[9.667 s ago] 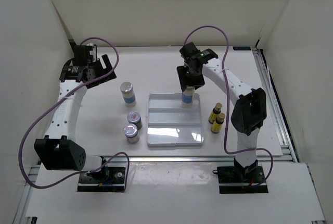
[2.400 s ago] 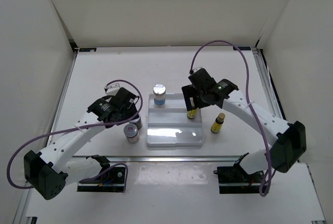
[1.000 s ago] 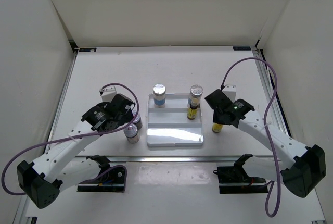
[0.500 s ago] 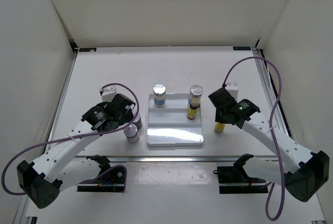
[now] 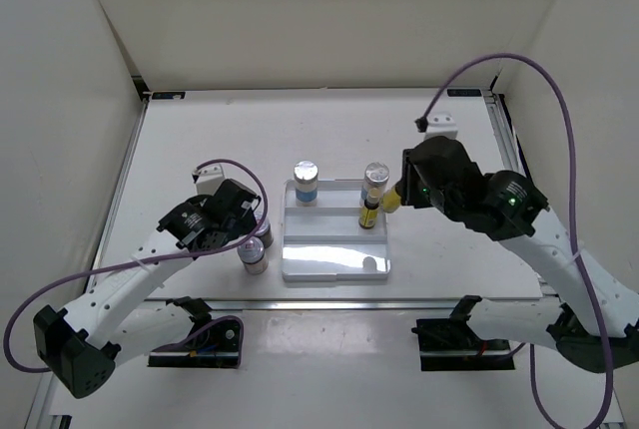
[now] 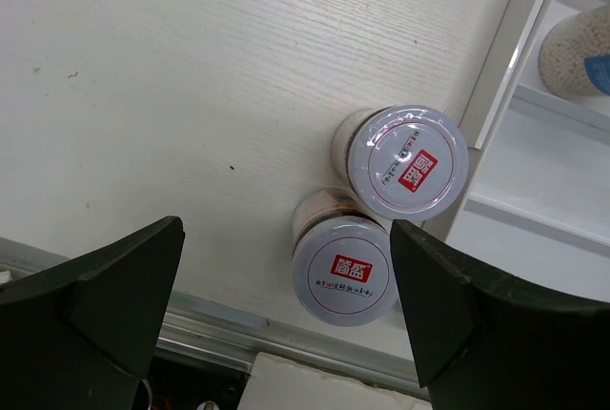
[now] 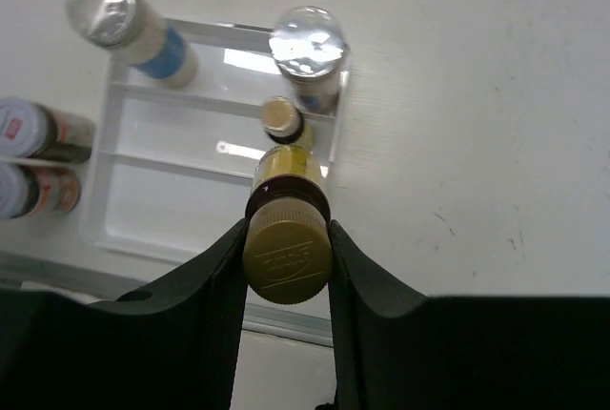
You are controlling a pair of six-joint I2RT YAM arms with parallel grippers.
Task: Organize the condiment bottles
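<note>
Condiment bottles (image 5: 306,182) go on the white tray (image 5: 334,249), ahead of and below the right gripper (image 7: 286,257). Two shakers (image 5: 374,180) stand at its far step. Two squat jars (image 6: 408,162) sit on the desk (image 6: 143,67) straight under the wide-open left gripper (image 6: 286,229). Right gripper clamps a yellow bottle (image 7: 288,238) by the cap, long axis pointing toward its twin (image 7: 283,119).
</note>
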